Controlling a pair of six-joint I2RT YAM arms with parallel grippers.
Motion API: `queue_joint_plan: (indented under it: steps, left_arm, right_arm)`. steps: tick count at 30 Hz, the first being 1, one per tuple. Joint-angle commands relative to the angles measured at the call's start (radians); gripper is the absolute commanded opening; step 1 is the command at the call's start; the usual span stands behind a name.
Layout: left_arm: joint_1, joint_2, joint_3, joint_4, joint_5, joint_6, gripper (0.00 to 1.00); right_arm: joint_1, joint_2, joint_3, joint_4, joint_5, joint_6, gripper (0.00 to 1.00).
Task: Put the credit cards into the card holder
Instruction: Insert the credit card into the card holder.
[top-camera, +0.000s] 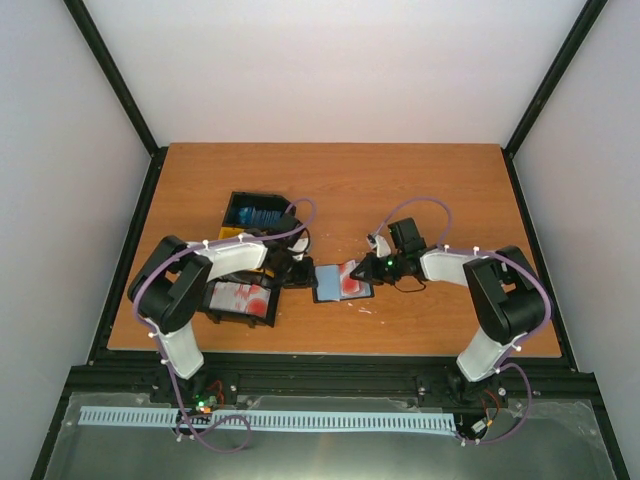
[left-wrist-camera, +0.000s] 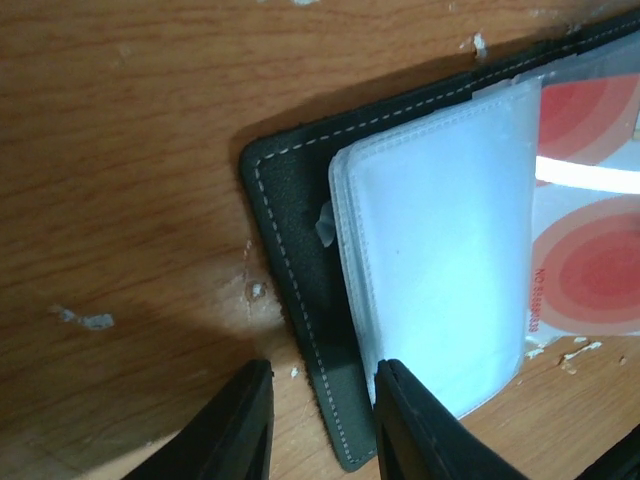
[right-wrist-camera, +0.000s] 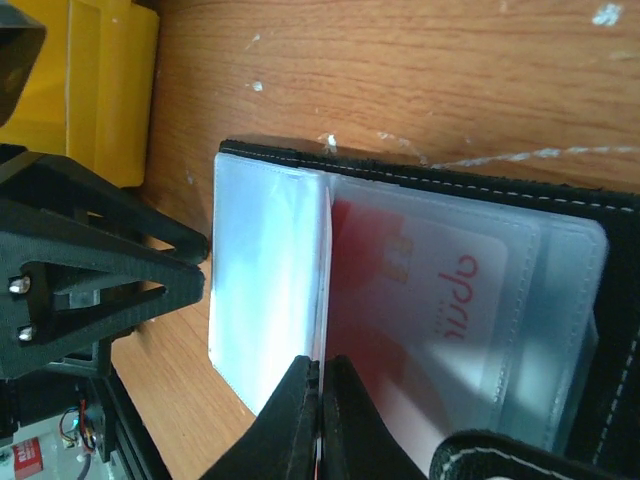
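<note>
On the desk (top-camera: 430, 190) the black card holder (top-camera: 328, 283) lies open between the arms, the left claw (left-wrist-camera: 325, 372) half-spread astride its cover corner, seemingly to steady it, while the right claw (right-wrist-camera: 320, 372), pressed together, pinches a clear sleeve (right-wrist-camera: 325, 270) upright beside a pocketed red-and-white credit card (right-wrist-camera: 430, 290).

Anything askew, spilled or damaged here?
Nothing serious. The table shows white flecks and scratches around the open card holder. One clear sleeve stands on edge, but only because the right gripper pinches it.
</note>
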Motion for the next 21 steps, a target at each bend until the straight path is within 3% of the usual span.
queue_joint_plan:
  steps: [1,21]
  left_arm:
    - [-0.009,0.043,0.018,-0.015,0.0,0.005,0.27]
    - [-0.015,0.062,0.015,-0.026,-0.027,-0.021,0.18]
  right_arm:
    - [-0.007,0.017,-0.033,0.105,-0.057,0.027,0.03]
    - [-0.005,0.043,-0.091,0.23,-0.09,0.134,0.03]
